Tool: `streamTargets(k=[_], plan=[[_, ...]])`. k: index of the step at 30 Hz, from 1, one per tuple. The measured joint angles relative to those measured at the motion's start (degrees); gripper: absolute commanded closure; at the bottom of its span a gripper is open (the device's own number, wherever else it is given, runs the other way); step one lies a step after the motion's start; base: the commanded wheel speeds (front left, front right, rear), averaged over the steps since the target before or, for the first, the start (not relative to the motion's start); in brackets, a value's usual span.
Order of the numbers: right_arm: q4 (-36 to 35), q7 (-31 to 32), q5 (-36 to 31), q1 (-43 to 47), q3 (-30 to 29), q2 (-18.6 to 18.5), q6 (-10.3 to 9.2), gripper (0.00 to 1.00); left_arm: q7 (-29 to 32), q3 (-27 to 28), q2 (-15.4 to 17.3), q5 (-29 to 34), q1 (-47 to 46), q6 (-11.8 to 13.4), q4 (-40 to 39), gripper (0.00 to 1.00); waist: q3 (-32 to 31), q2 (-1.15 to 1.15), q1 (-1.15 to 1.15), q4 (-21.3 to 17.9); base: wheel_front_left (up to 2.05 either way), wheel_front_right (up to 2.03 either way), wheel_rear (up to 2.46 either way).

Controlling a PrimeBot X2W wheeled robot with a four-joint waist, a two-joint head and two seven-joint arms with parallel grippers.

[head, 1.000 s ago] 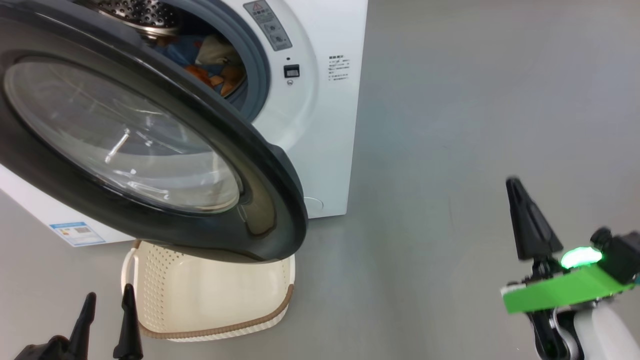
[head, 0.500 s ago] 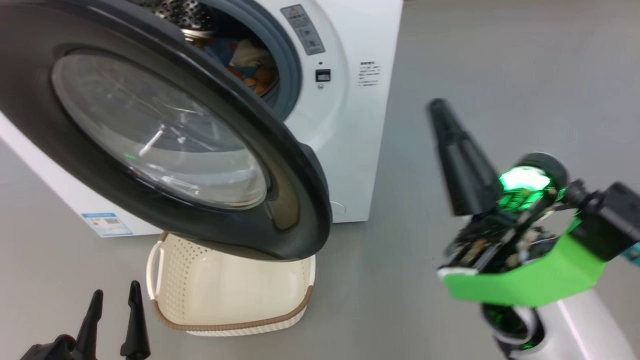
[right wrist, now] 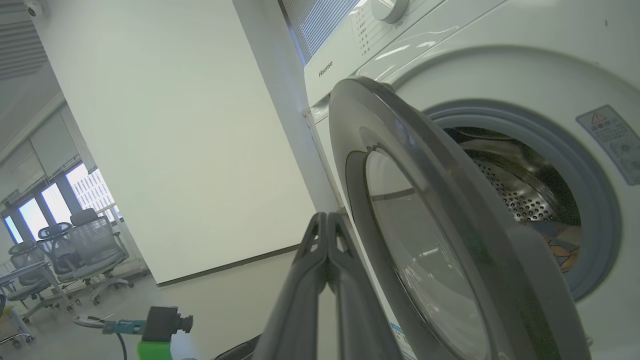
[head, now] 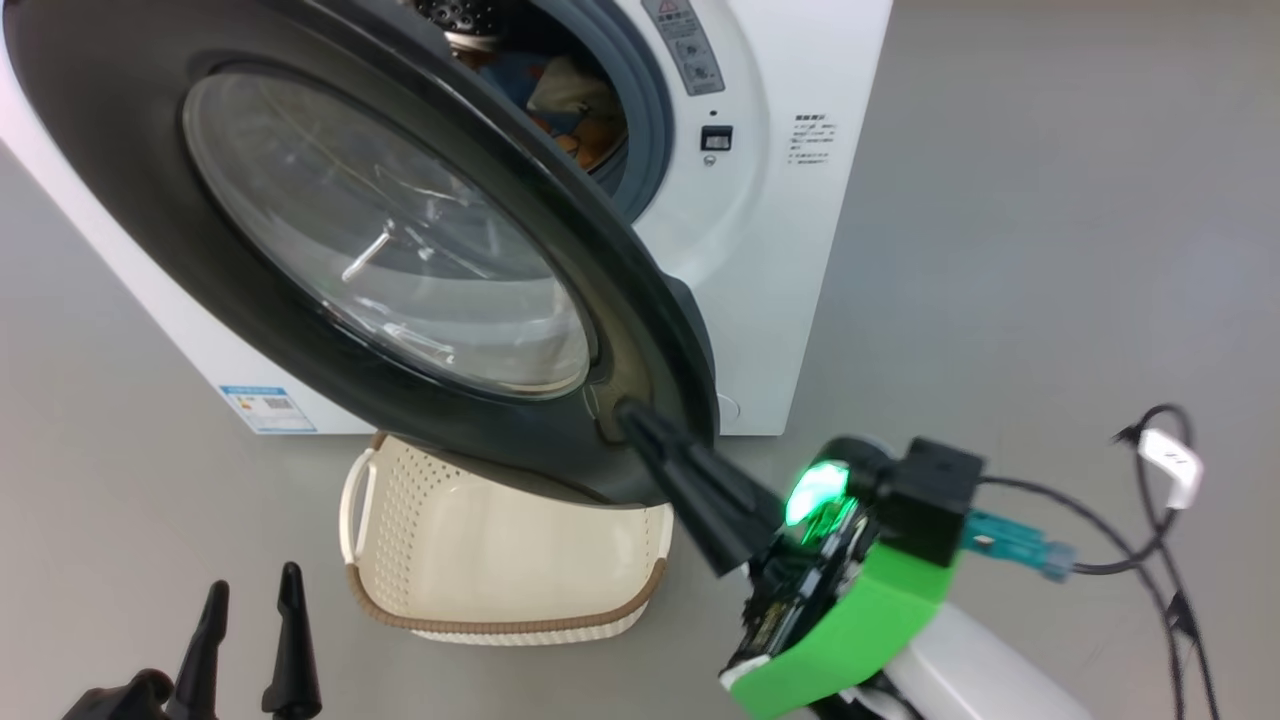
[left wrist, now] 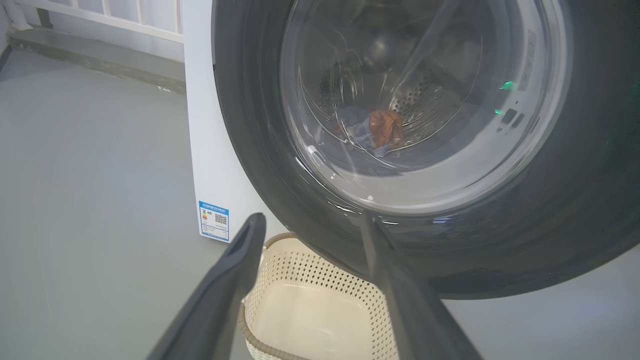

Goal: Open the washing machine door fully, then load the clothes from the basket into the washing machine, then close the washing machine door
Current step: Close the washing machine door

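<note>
Green-cuffed, moves right gripper (head: 635, 420), pressed together, beside door (head: 390, 240), likely to push it shut; holds left gripper (head: 252, 585) spread.

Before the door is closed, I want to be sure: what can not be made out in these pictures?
Head view: the washing machine door hides the far part of the basket and most of the clothes.
Head view: whether the right claw touches the door: cannot tell.
Text on the blue label: too small.

glossy black washing machine door (head: 130, 190), perforated plastic basket (head: 500, 560), perforated steel drum (right wrist: 520, 195)
</note>
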Motion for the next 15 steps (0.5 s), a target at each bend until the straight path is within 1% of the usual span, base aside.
streamTargets(k=[5,11,15], plan=[[7.8,0.0,2.3,0.0,3.0,0.1,0.00,1.00,0.0,-0.6,-0.2,-0.3,-0.2,0.0,0.3,0.00,1.1,0.00,0.00,1.0,0.00,0.00,0.00],[15.4,0.0,3.7,-0.1,3.2,0.7,0.00,1.00,0.0,-1.3,-0.3,-0.7,-1.4,0.0,0.6,0.00,2.9,0.00,0.00,2.0,0.00,0.00,0.00],[19.1,0.0,3.8,-0.5,2.8,1.1,0.00,1.00,0.0,-1.6,-0.4,-0.8,-2.6,0.0,0.8,0.00,4.0,0.00,0.00,2.7,0.00,0.00,0.00]])
